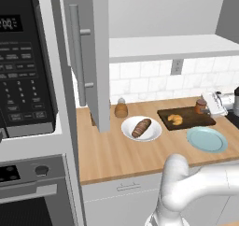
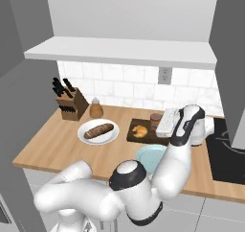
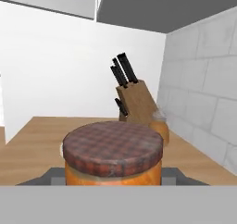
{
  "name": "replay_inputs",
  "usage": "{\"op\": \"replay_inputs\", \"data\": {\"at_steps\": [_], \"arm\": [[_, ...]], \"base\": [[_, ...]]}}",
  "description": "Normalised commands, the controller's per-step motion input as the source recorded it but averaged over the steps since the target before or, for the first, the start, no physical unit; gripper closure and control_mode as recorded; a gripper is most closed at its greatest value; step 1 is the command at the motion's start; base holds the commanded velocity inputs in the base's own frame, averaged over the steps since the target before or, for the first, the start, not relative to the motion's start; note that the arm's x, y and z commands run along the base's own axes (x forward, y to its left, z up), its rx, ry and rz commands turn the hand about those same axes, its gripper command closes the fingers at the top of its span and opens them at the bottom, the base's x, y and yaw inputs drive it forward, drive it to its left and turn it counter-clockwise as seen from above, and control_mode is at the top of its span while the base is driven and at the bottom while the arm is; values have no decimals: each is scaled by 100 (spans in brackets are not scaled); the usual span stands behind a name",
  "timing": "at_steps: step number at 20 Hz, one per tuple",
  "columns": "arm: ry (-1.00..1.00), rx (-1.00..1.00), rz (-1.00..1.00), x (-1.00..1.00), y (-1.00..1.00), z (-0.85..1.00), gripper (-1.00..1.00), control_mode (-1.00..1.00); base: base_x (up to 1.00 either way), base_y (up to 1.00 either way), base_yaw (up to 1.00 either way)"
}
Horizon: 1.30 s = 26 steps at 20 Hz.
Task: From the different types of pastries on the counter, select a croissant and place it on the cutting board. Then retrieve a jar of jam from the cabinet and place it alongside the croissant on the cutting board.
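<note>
The golden croissant lies on the dark-brown cutting board. The orange jar of jam, with a plaid brown lid, is at the board's back right corner beside the croissant. My gripper is shut on the jar, and one dark fingertip shows on each side of it. I cannot tell whether the jar's base touches the board. The brown roll rests on a white plate. The cabinet door stands open.
A teal plate sits in front of the board. A tan shaker and a knife block stand by the back wall. A black stovetop lies right, and a microwave is at the left.
</note>
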Motion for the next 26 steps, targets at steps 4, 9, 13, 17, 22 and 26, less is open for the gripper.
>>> {"op": "replay_inputs", "data": {"at_steps": [4,9,13,17,22,26], "arm": [[0,0,0,0,0,0,100,-100],[3,-1,0,12,3,-27,100,-100],[2,-4,0,24,12,-34,100,-100],[0,0,0,24,0,-16,100,-100],[0,0,1,41,0,-32,100,-100],[0,0,3,52,-1,-32,100,-100]], "base": [[0,0,0],[0,0,0],[0,0,0],[0,0,0],[0,0,0],[0,0,0]]}}
